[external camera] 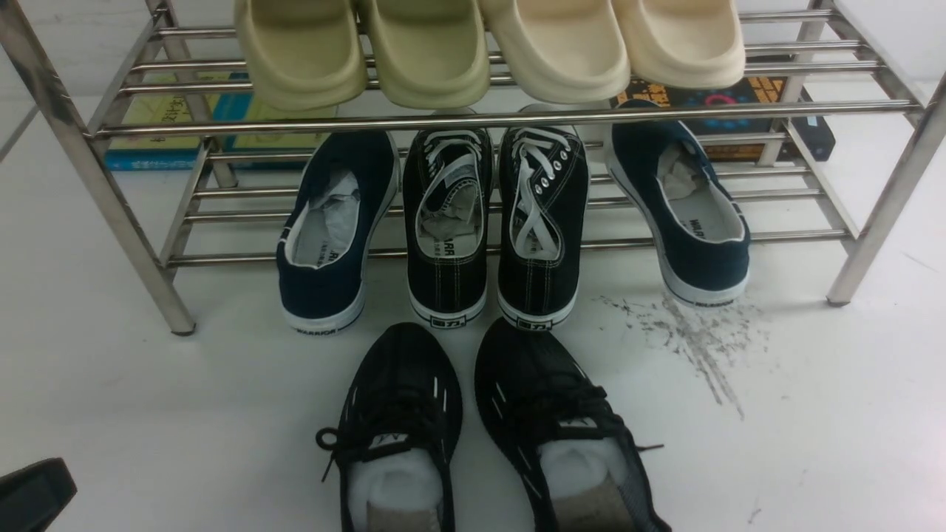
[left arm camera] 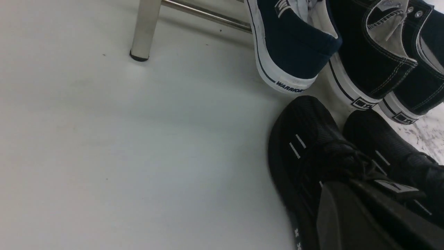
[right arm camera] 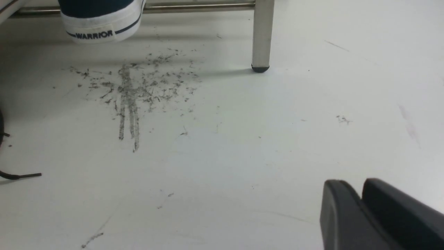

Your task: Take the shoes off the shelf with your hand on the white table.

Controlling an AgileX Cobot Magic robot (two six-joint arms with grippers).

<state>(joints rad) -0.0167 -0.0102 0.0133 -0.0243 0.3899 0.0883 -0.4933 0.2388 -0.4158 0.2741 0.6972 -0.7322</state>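
Two shoes (external camera: 403, 414) on table (external camera: 148, 414) w/ 4 sneakers (external camera: 447, 222) behind; left end effector (left arm camera: 364, 215) closed, right end effector (right arm camera: 360, 211) unclear.

Two black mesh sneakers (external camera: 473, 428) stand on the white counter (external camera: 148, 414), forming one pair. One steel shelf (external camera: 488, 118) with two tiers stands behind them. On its lower tier are four shoes: two black canvas sneakers with white laces (external camera: 491, 222) and two navy slip-ons (external camera: 329, 236). On its upper tier lie four pale slippers (external camera: 488, 52), two greenish and two cream. Behind the shelf lie at least two books (external camera: 170, 118). One patch of grey scuff marks (external camera: 695, 340) shows on the counter.
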